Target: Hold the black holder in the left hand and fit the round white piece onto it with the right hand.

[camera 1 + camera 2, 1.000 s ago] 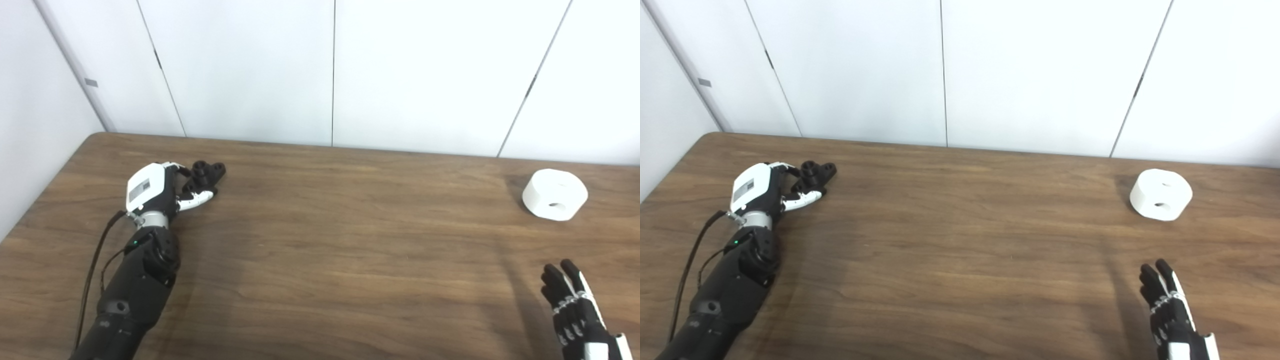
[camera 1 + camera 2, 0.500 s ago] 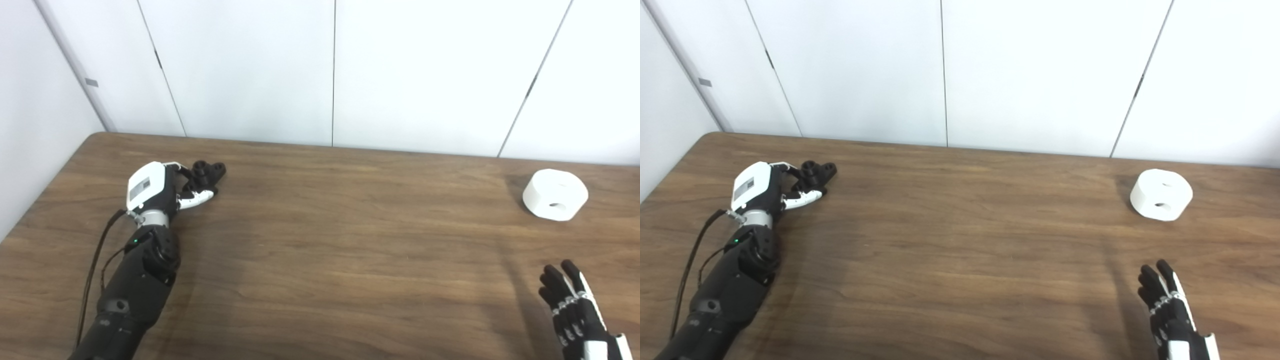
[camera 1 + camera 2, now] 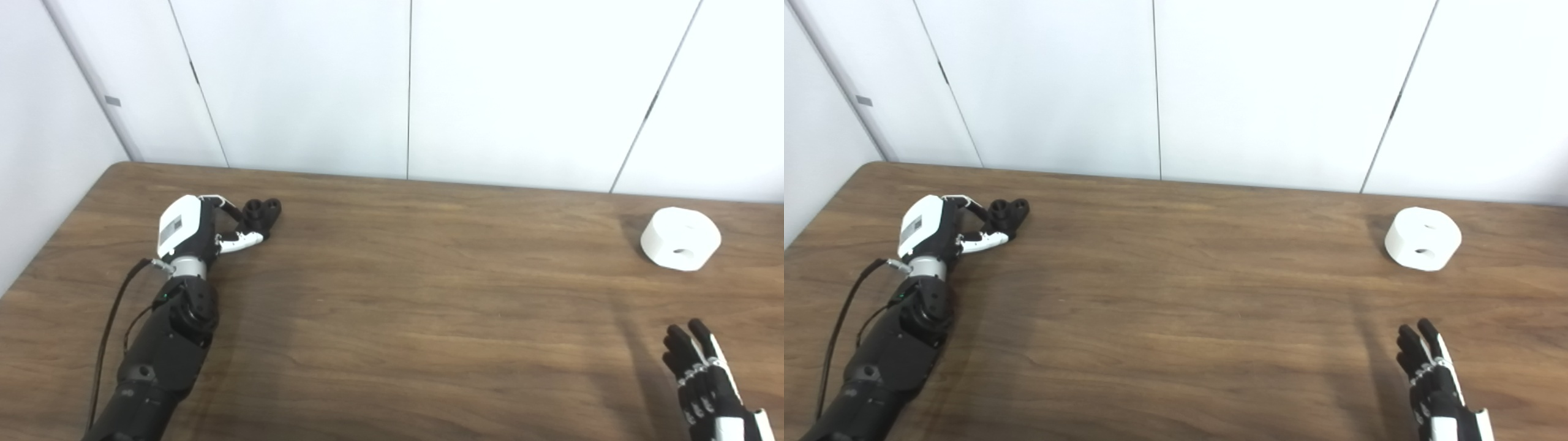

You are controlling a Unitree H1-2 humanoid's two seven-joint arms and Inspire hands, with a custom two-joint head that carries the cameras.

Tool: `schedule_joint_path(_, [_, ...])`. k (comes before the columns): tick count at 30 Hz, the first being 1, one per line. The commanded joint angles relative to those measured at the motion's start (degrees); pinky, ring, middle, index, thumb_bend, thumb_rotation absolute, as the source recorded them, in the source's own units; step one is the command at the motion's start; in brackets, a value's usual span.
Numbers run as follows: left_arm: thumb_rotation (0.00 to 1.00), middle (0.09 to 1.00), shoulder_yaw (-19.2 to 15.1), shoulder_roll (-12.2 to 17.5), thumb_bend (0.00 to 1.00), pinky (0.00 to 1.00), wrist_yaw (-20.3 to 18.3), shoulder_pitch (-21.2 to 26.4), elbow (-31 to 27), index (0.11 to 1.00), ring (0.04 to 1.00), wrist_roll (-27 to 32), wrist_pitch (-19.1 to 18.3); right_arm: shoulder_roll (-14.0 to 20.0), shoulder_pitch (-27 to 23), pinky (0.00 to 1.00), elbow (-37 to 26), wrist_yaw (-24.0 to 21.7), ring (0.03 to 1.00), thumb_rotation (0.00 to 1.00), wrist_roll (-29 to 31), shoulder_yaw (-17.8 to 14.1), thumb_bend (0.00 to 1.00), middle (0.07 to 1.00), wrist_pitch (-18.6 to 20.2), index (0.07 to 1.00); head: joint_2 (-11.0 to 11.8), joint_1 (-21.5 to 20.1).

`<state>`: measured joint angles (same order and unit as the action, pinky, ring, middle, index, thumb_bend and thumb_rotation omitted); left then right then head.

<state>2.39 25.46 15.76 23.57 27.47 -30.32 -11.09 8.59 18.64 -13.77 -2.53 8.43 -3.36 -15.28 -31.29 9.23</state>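
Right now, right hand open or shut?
Open: the right hand has its fingers extended and apart, holding nothing, short of the round white piece.

No readable text, brand, number or sign is showing anywhere. The left hand (image 3: 196,228) is carrying a small grey label patch on its white back cover (too blurred to read, just a grey smudge in both eye views). A small grey tag (image 3: 112,100) is sitting on the wall strip at upper left, also blank at this resolution. The round white piece (image 3: 680,238) and black holder (image 3: 261,212) are showing no markings.
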Motion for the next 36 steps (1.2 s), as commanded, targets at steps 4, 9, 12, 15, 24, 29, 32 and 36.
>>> schedule_joint_path(4, [0.05,0.779,-0.2,1.2,0.51,0.91,0.1,2.3,-0.9,0.488,0.886,0.0,0.4,-2.3,0.0,0.93,2.1,0.1,0.929,0.97,0.1,0.7,0.55,0.916,0.3,0.96,-0.1,0.1])
schedule_joint_path(9, [0.05,0.783,-0.3,1.3,0.51,0.89,-1.2,1.8,-2.2,0.488,0.884,0.5,-0.3,-2.3,0.0,0.95,1.8,0.0,0.935,0.98,0.1,0.8,0.55,0.917,0.6,0.962,-0.4,0.0])
schedule_joint_path(12, [0.05,0.785,-0.2,1.4,0.51,0.86,-2.9,1.3,-3.8,0.488,0.88,1.1,-1.1,-2.2,0.0,0.95,1.7,0.0,0.932,0.98,-0.3,0.9,0.54,0.915,0.5,0.96,-0.5,-0.1])
schedule_joint_path(15, [0.05,0.785,-0.4,1.6,0.51,0.85,-4.2,0.5,-5.4,0.488,0.877,1.9,-1.3,-2.4,0.0,0.96,1.8,0.1,0.934,1.0,-0.7,0.9,0.53,0.918,0.2,0.964,-0.5,0.0])
schedule_joint_path(24, [0.05,0.808,-1.2,2.3,0.51,0.85,-9.9,-3.3,-15.0,0.489,0.896,2.7,-4.1,-2.9,0.0,0.97,1.8,0.4,0.936,1.0,-1.4,1.3,0.5,0.921,0.4,0.971,-0.8,-0.4])
schedule_joint_path(29, [0.05,0.81,-1.3,1.8,0.51,0.89,-12.5,-5.7,-21.1,0.489,0.914,2.5,-5.3,-3.0,-0.1,0.96,1.5,0.6,0.931,0.99,-1.6,1.5,0.51,0.92,0.6,0.966,-1.1,-0.7])
schedule_joint_path(32, [0.05,0.818,-0.7,1.1,0.51,0.89,-14.2,-7.4,-25.5,0.49,0.925,1.9,-7.1,-3.1,0.0,0.95,1.1,0.7,0.933,0.98,-1.8,1.5,0.51,0.921,0.7,0.965,-1.3,-0.9])
schedule_joint_path(36, [0.05,0.822,0.6,0.3,0.51,0.89,-15.6,-9.7,-30.1,0.491,0.93,0.8,-7.9,-3.2,0.1,0.96,0.5,0.9,0.932,0.98,-2.3,1.5,0.52,0.919,1.0,0.965,-1.6,-0.9])
